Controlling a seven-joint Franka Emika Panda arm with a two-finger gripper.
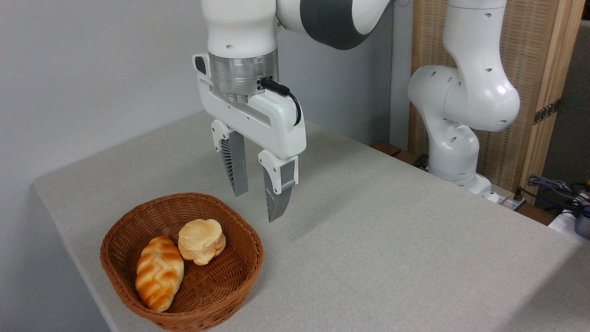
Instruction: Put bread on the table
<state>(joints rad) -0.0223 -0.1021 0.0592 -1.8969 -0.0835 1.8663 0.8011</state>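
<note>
Bright, even indoor light, sharp focus throughout — soft shadow of the gripper on the table, mild glare on white arm.

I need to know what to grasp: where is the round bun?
The bun lies in the basket at lower left, touching the braided loaf on its left, below the open gripper.

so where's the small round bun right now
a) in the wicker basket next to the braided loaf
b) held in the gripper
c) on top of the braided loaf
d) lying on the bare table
a: the bread lies inside the wicker basket, touching the braided loaf at its side, while the gripper hangs open and empty above the table.
</note>
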